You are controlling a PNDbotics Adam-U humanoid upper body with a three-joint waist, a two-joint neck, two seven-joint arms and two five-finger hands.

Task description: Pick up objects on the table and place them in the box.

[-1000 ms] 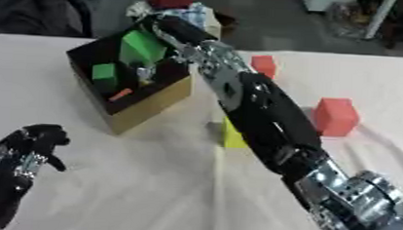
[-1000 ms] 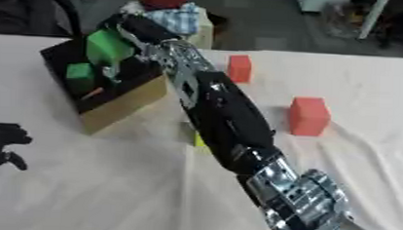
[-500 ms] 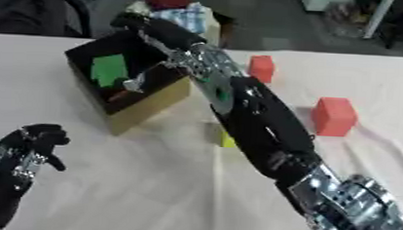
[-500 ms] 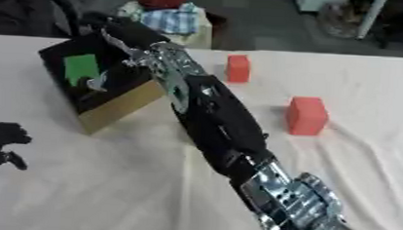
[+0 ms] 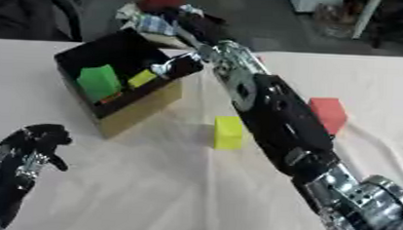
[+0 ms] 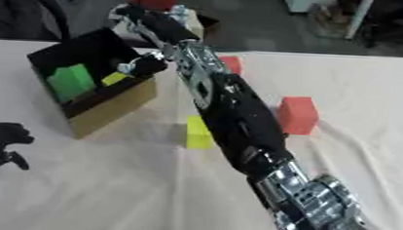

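Note:
A cardboard box [image 5: 141, 107] with a black inside stands at the table's far left. In it lie a green block [image 5: 98, 80] and a yellow-green piece [image 5: 142, 78]. My right arm reaches from the lower right up to the box. Its right hand [image 6: 151, 21] hovers over the box's far right rim, open and holding nothing, with one silver digit [image 5: 171, 67] hanging at the rim. A yellow block [image 5: 228, 132] lies on the cloth beside the arm. A red block [image 5: 328, 113] sits to the right, and a smaller red block [image 6: 231, 63] shows behind the arm. My left hand [image 5: 33, 139] rests at the lower left, fingers relaxed.
A cream cloth [image 5: 151, 183] covers the table, wrinkled at the right. Beyond the far edge stand a red thing with a checked cloth [image 5: 158, 22] and a dark chair [image 5: 31, 7].
The green block, held over the box a second ago, now lies inside it. My right hand has let go and drawn back toward the far rim. The camera has shifted too.

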